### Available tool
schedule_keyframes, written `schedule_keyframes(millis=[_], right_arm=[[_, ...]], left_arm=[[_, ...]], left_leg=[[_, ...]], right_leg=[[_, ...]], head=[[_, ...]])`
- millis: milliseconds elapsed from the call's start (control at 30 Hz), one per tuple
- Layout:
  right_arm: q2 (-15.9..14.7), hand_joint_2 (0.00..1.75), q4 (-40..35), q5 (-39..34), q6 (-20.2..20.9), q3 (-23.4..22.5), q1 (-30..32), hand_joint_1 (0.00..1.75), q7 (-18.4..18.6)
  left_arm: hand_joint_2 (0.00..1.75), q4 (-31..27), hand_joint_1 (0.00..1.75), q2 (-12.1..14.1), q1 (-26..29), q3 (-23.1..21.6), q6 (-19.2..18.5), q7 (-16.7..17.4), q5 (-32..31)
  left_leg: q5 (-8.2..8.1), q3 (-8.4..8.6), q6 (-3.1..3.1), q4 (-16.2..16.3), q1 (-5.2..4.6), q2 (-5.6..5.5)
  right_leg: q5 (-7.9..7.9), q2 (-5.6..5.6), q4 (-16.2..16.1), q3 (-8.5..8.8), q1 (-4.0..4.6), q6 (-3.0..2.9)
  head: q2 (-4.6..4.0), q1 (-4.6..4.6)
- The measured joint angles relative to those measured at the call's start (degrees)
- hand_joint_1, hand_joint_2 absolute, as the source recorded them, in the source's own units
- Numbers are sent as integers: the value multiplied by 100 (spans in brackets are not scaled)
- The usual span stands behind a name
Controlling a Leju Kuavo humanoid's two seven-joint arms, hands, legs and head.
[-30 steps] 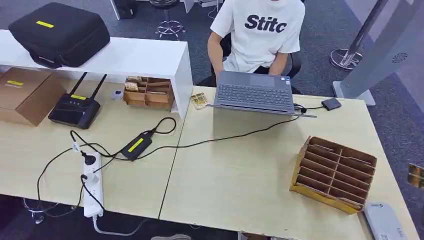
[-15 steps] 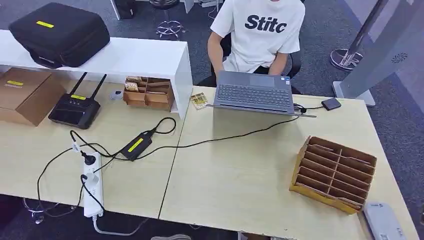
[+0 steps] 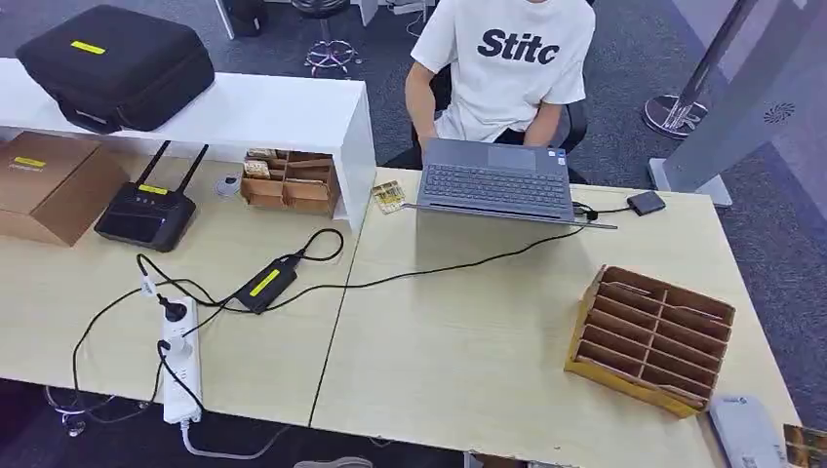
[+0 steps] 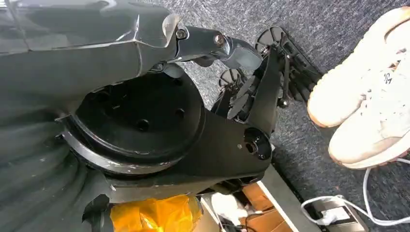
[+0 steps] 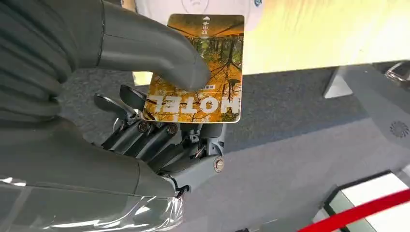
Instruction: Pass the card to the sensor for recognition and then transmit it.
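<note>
A hotel card (image 5: 198,72) printed with an autumn forest is pinched in my right hand (image 5: 154,125), the grey thumb (image 5: 159,48) pressed on its face and the dark fingers behind it. In the head view the card (image 3: 806,445) peeks in at the bottom right corner, just right of the grey card sensor (image 3: 746,431) lying on the table's near right corner. My left hand (image 4: 261,87) hangs low over the carpet, holding nothing, its fingers apart.
A wooden slotted organizer (image 3: 651,337) stands just beyond the sensor. A person in a white T-shirt (image 3: 507,68) sits behind a laptop (image 3: 495,181) at the far edge. Cables, a power strip (image 3: 178,361), a router (image 3: 146,212) and boxes crowd the left table. A white shoe (image 4: 367,96) is on the floor.
The card has dropped from the right edge beside the organizer to the bottom right corner next to the sensor. Nothing on the table has moved.
</note>
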Motion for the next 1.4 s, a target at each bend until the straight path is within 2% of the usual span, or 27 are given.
schedule_keyframes(millis=[267,533,1100,1400], right_arm=[[83,175,295,498,-301,631,-64,175,129],[140,175,516,605,-406,1154,-80,175,168],[142,175,573,511,-623,1396,-55,175,306],[129,175,424,92,-1036,1362,-75,175,404]], left_arm=[[175,0,0,9,-2,0,-4,35,-2],[175,0,0,11,-2,0,-7,42,-2],[175,0,0,13,-2,0,-2,44,0],[175,0,0,13,-2,0,26,42,0]], left_leg=[[2,4,-3,0,0,0],[2,4,-3,0,0,-1],[2,4,-3,0,0,-1],[2,4,-2,0,-1,-1]], right_leg=[[0,-1,2,0,0,0],[0,-2,1,0,0,0],[0,-2,1,-1,0,0],[0,-1,0,-2,-1,0]], head=[[0,-2],[0,-2],[0,0],[0,-2]])
